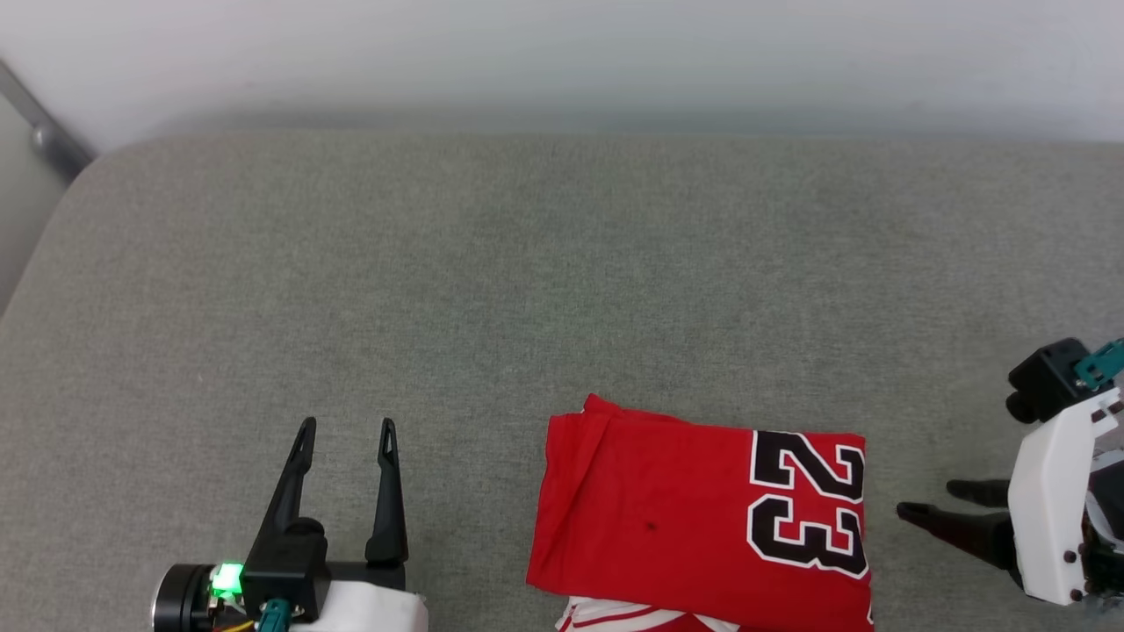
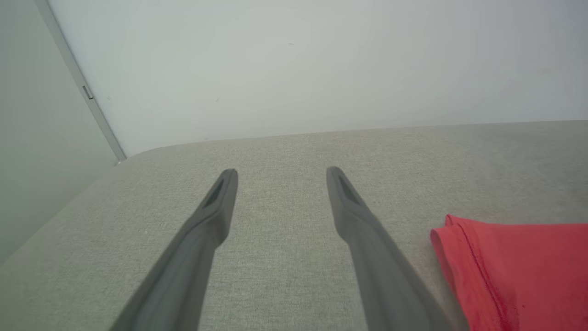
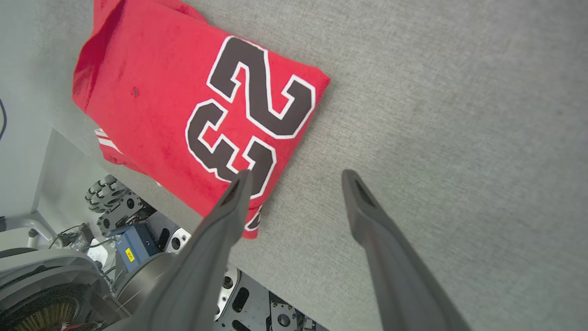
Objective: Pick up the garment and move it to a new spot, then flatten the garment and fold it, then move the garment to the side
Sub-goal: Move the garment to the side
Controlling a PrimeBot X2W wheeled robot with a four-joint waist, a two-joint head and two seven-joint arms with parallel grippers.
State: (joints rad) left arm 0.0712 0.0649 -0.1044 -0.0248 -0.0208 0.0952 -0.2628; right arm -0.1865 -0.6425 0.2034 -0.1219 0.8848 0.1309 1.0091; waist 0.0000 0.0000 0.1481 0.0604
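The garment [image 1: 694, 518] lies folded into a red rectangle at the near edge of the grey cushion, a black "23" showing on its right part [image 3: 248, 110]. A bit of white striped sleeve [image 1: 615, 617] pokes out underneath at the front. Well to its left, my left gripper [image 1: 347, 427] is open and empty, fingers pointing away; the red fold edge [image 2: 464, 257] shows at the right of the left wrist view. My right gripper [image 1: 926, 499] is open just right of the garment, fingers pointing at it, nothing between them [image 3: 296, 177].
The grey fabric surface [image 1: 527, 281] stretches wide behind and left of the garment, ending at a pale wall [image 1: 562, 53]. Its rounded corner [image 1: 97, 162] is at far left. The robot base with wheels and a blue box [image 3: 131, 241] sits below the near edge.
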